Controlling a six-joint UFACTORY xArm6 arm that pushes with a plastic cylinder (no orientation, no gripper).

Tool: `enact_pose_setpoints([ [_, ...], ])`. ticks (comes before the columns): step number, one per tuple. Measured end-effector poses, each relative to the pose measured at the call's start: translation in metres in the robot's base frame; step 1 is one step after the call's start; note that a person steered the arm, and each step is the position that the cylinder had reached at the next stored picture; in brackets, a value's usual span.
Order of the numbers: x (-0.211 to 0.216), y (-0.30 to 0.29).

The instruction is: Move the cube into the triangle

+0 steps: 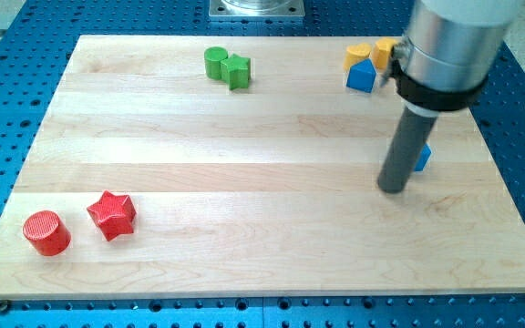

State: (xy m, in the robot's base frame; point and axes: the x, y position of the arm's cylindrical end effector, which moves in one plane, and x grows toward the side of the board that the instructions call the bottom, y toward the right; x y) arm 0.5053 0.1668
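Wooden board (pixel 244 137) fills most of the view; blue perforated table (pixel 7 109) shows around it. Landmark for all positions: my tip (pixel 392 189), the lower end of the dark rod, resting on the board in the view's right half. No jaws on this rig, so nothing to record as spread or pinched; the rod only pushes. Immediately to the view's right of the rod, and slightly above the tip, a small blue block (pixel 423 158) peeks out, mostly hidden behind the rod; shape cannot be made out, contact with the rod cannot be confirmed. Up from the tip, toward the view's top, sits a blue house-shaped block (pixel 361 76), with a yellow round block (pixel 358 55) touching it above and a second yellow block (pixel 385 50) partly hidden by the arm. Far to the view's upper left of the tip: green cylinder (pixel 215 62) touching a green star-like block (pixel 238 71). Far to the lower left: red star (pixel 111 215), then red cylinder (pixel 46 232) beyond it. Judgement: which blue block is the cube and which the triangle is unsettled; the move turns on the up-and-left line from hidden block to house-shaped block, so the tip likely needs to sit below-right of whichever is pushed.
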Motion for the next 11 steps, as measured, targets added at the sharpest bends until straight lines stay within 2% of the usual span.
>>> enact_pose_setpoints([
  [1,-0.017,0.033],
  [2,-0.076,0.026],
  [6,-0.075,0.043],
  [7,-0.084,0.029],
  [9,-0.144,0.015],
  [10,-0.117,-0.008],
  [11,-0.124,-0.062],
])
